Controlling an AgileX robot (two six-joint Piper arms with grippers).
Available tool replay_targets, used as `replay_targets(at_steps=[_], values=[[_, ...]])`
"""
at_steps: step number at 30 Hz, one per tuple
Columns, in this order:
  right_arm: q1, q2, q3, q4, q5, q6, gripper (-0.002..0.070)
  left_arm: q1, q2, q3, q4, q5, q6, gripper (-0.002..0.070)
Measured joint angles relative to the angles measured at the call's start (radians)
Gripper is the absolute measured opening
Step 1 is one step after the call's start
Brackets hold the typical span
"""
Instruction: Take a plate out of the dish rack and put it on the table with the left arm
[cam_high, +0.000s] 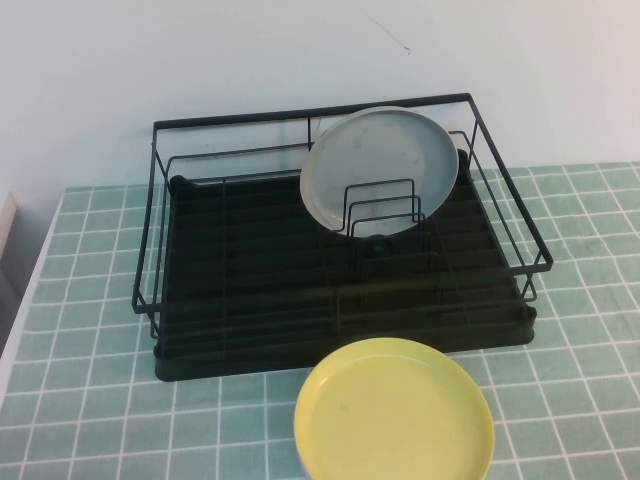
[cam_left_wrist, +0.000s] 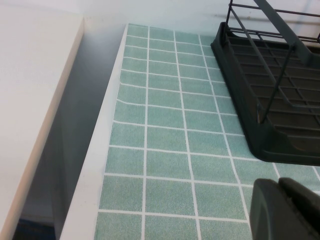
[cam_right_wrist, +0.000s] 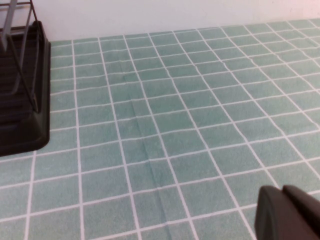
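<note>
Plate (cam_high: 375, 165), likely rigid, light, slippery, leans at rack's (cam_high: 250, 300) one o'clock; I'd pinch its upper rim; left gripper (cam_left_wrist: 285, 210) and right gripper (cam_right_wrist: 287, 215) parked, both closed.

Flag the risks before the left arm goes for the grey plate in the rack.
1. The plate stands tilted in the wire dividers at the back of the dish rack; pulling it at an angle could snag it or drag the rack.
2. The yellow plate lies on the table just in front of the rack, crowding the set-down area.
3. Left gripper and right gripper each show only at a wrist-view edge, jaws closed.
</note>
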Motion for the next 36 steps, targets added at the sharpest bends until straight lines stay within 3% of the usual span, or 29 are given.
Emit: replay_targets(at_steps=[36], values=[[0.000, 0.000, 0.000, 0.000, 0.000, 0.000, -0.0002, 0.000, 0.000, 0.000, 0.017, 0.000, 0.035, -0.0003]])
